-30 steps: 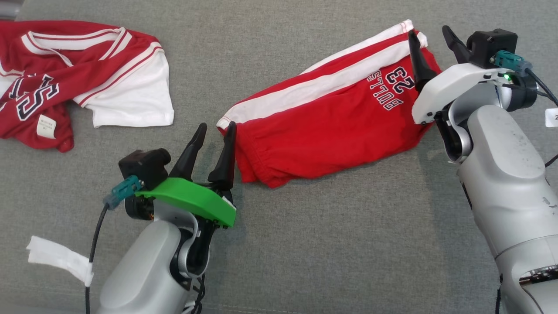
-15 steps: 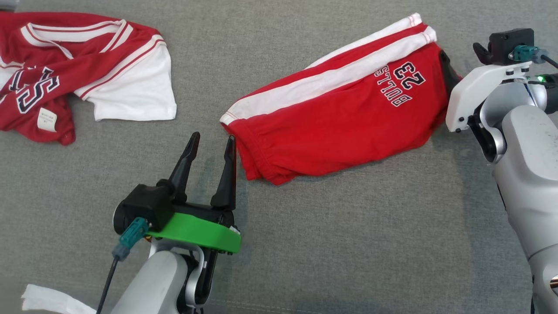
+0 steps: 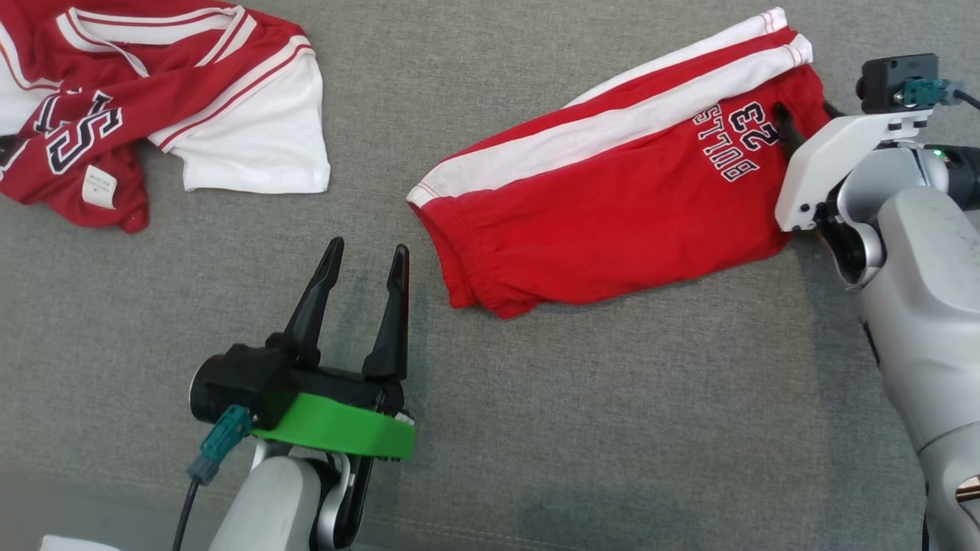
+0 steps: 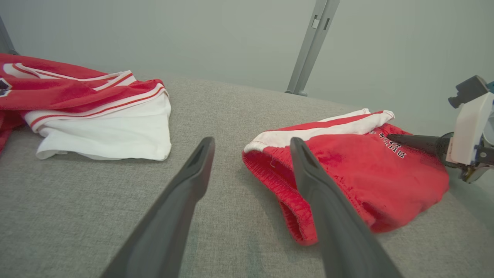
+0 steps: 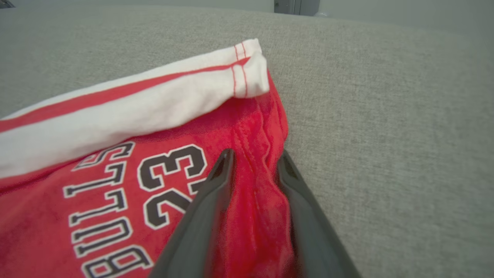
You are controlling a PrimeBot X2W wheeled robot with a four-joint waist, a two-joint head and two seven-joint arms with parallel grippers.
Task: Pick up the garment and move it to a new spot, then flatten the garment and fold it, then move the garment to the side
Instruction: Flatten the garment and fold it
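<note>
In the head view, the right gripper, which stood spread above the hem end of the red shorts a second ago, is now low at that end, with one finger pressed into the cloth beside the printed number. The left gripper touched the waistband then. Now it stands apart from it, fingers spread and empty. The shorts lie on the grey cloth surface, right of the middle. We judge that the folding is finished and the move to the side begins. A red and white jersey lies crumpled at the far left, well apart.

In the left wrist view, the waistband opening faces the spread fingers, and a metal post rises behind the surface.

In the right wrist view, the two fingers pinch a raised ridge of red cloth at the edge, below the white stripe. Only this end is taken, so the layers may slip open when pulled.
</note>
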